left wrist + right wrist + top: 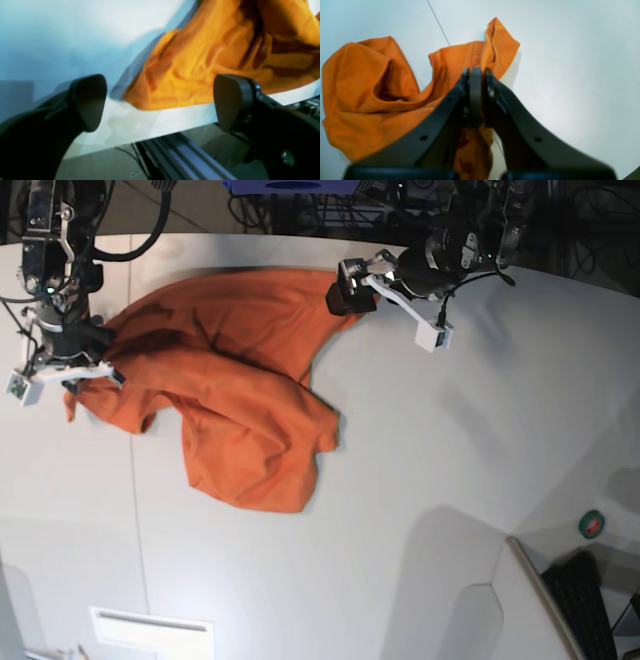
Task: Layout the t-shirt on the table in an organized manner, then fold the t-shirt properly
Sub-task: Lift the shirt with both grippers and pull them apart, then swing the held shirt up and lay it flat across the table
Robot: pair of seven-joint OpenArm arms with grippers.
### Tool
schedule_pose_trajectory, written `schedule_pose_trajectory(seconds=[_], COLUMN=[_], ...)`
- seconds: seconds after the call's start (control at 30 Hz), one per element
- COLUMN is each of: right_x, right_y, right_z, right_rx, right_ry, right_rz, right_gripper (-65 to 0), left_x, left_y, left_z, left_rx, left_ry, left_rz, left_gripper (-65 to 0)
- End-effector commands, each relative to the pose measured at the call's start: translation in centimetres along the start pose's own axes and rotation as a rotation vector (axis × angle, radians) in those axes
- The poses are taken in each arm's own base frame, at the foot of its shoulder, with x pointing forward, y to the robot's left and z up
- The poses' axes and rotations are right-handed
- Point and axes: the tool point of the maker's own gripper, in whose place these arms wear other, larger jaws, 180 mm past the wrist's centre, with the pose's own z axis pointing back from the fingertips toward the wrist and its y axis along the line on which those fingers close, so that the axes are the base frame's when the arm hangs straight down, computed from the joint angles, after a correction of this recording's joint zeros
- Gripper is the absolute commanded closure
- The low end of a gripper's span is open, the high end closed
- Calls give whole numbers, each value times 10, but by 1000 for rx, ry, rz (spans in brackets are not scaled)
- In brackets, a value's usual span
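T-shirt (235,395) lies crumpled on the white surface (420,480), long axis running between the arms: right claw (476,72) pinching one end, left claw (160,100) spread and empty just beside the far-edge corner, cloth directly ahead.

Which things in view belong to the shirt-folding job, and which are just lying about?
Part of the job: the t-shirt, the table, the right gripper shut on the shirt, the left gripper open at the table's edge.

Lying about: green-and-red disc, keyboard.
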Motion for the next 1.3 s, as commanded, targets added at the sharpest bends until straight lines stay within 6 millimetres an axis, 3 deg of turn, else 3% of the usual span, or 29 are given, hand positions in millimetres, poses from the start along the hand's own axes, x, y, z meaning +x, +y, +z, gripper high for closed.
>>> schedule_pose_trajectory(seconds=[0.0, 0.13, 0.2, 0.3, 0.4, 0.43, 0.47, 0.57, 0.67, 0.73, 0.83, 0.93, 1.07, 1.1, 1.2, 1.27], right_x=[14, 14, 14, 14, 14, 16, 15, 13, 33, 56, 108, 185, 295, 324, 383, 407], right_y=[2, 2, 2, 2, 2, 2, 5, 34, 56, 72, 100, 123, 151, 156, 158, 156], right_z=[2, 1, 1, 1, 1, 0, -4, -27, -47, -56, -66, -67, -39, -27, 5, 28], right_rx=[7, 6, 6, 6, 5, 6, 9, 55, 81, 103, 146, 182, 233, 243, 254, 260], right_ry=[-49, -48, -47, -47, -48, -51, -46, -21, -43, -80, -162, -285, -489, -546, -674, -747], right_rz=[8, 8, 6, 6, 5, 6, 5, 16, 0, -13, -16, 14, 21, 13, 17, 29], right_gripper=[0, 0, 0, 0, 0, 0, 0, 0, 0, 0, 0, 0, 0, 0, 0, 0], left_x=[-4, 2, 1, -2, 5, 10, 16, 78, 149, 198, 275, 353, 451, 469, 498, 505], left_y=[-1, 3, -12, -31, -33, -31, -28, -36, -50, -60, -84, -132, -205, -224, -264, -281], left_z=[-1, -12, -22, -30, -29, -28, -26, -26, -23, -20, -13, 2, 57, 75, 118, 143], left_rx=[-13, -9, -39, -80, -83, -79, -73, -80, -94, -101, -115, -169, -257, -279, -334, -362], left_ry=[8, 18, 46, 76, 58, 45, 27, -81, -166, -227, -313, -407, -633, -674, -760, -817], left_rz=[9, 17, -21, -74, -73, -66, -58, -90, -129, -144, -169, -175, -207, -222, -265, -300], left_gripper=[-650, -619, -555, -369, -63, 0, 0, 0, 0, 0, 0, 0, 0, 0, 0, 0])
